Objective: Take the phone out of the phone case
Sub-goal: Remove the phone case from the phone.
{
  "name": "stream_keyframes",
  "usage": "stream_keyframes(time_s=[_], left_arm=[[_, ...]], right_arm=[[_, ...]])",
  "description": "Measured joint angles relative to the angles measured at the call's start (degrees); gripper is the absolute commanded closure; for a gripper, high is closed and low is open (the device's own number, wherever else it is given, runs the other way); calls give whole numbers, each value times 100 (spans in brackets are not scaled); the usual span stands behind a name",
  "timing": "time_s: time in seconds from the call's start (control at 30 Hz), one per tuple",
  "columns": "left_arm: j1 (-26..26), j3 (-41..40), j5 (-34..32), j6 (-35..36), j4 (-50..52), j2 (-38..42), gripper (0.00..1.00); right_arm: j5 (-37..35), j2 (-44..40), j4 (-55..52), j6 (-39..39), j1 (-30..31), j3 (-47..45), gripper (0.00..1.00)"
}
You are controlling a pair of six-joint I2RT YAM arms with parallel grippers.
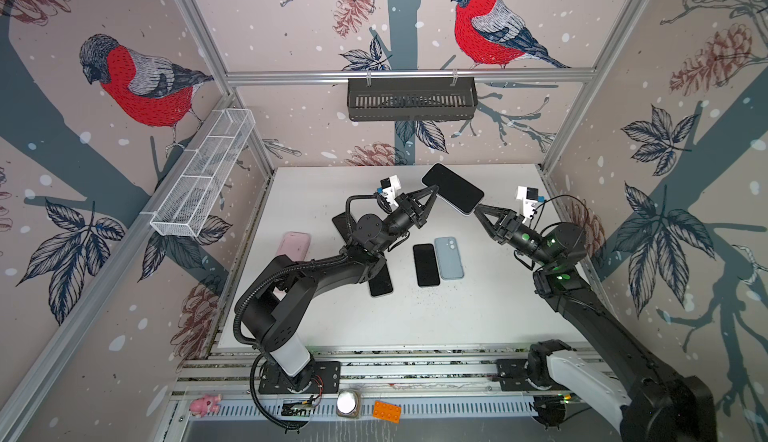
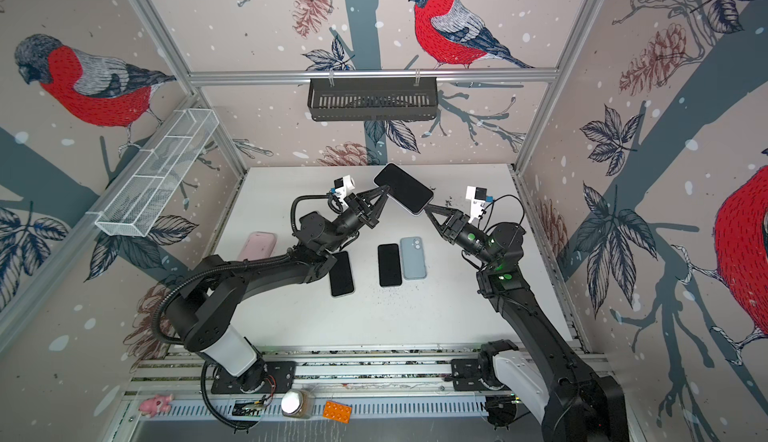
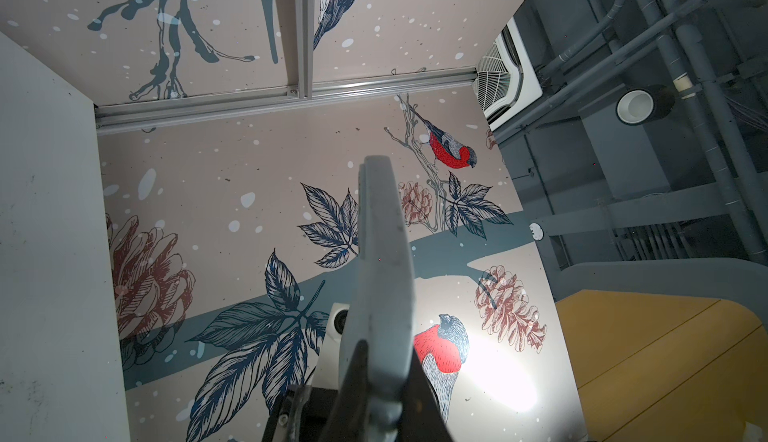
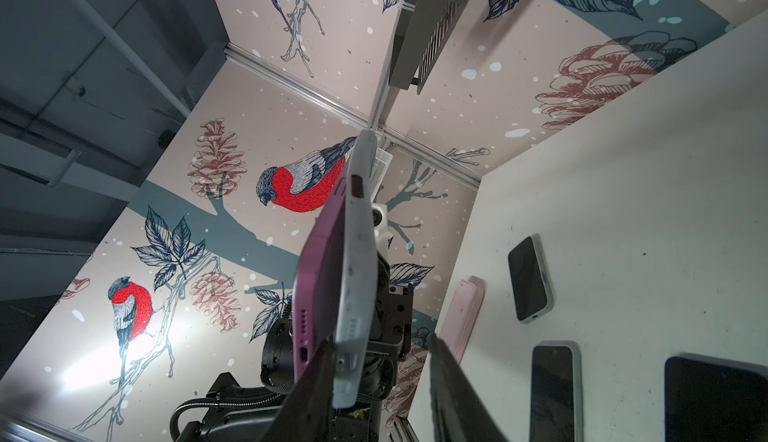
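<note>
One phone [image 1: 453, 188], its dark screen upward, is held in the air over the far part of the table [image 1: 478, 315]. It is seated in a pale grey phone case [image 4: 357, 273] and tilted, with the far end raised. In the right wrist view a wedge of the phone's purple body is seen standing out of the case at the end nearest that camera, narrowing toward the far end.

One long edge of the case is clamped by the left gripper [image 1: 434, 189], whose jaws are closed flat upon it (in the left wrist view the pale edge is pinched between both dark fingers). The right gripper [image 1: 478, 207] is set at the opposite lower corner. Its jaws are seen standing apart. One finger is placed at the phone's corner by the seam, though whether it presses there cannot be told. A clear gap is left between the case and the other finger, so nothing is clamped on that side.

On the table below, between the two arms, a second dark phone [image 1: 426, 264] is laid flat just beside a blue-grey case [image 1: 448, 258] with its lens cut-outs upward. A third phone [image 1: 381, 286] is partly covered by the left arm, and a pink case [image 1: 297, 244] is laid nearer the left wall. A black basket [image 1: 411, 99] is hung on the rear rail, and a white mesh basket [image 1: 203, 178] is fixed along the left wall.
</note>
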State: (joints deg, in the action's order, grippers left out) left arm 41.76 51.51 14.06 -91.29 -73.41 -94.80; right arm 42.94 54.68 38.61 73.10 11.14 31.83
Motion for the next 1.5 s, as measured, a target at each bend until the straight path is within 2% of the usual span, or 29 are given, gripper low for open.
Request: stream_keyframes(time_s=[0.3, 0.53, 0.7, 0.93, 1.03, 1.1, 1.23, 1.5], left_arm=[[74, 57, 96, 120, 57, -31, 100], [74, 22, 240, 138, 68, -63, 100], [76, 22, 247, 129, 42, -155, 100], [76, 31, 332, 140, 68, -208, 100], [76, 63, 396, 208, 133, -205, 100], [76, 103, 439, 278, 302, -186, 81], [76, 140, 522, 492, 780, -98, 53], [74, 350, 518, 925, 1587, -79, 30]], right_arm=[[4, 96, 50, 13, -140, 42, 66], [31, 103, 111, 50, -297, 11, 72], [50, 101, 107, 173, -306, 9, 79], [146, 20, 131, 299, -341, -83, 95], [151, -50, 85, 323, -361, -109, 96], [133, -122, 33, 323, -361, -138, 97], [160, -299, -140, 321, -365, -186, 97], [118, -442, -341, 348, -382, -295, 98]])
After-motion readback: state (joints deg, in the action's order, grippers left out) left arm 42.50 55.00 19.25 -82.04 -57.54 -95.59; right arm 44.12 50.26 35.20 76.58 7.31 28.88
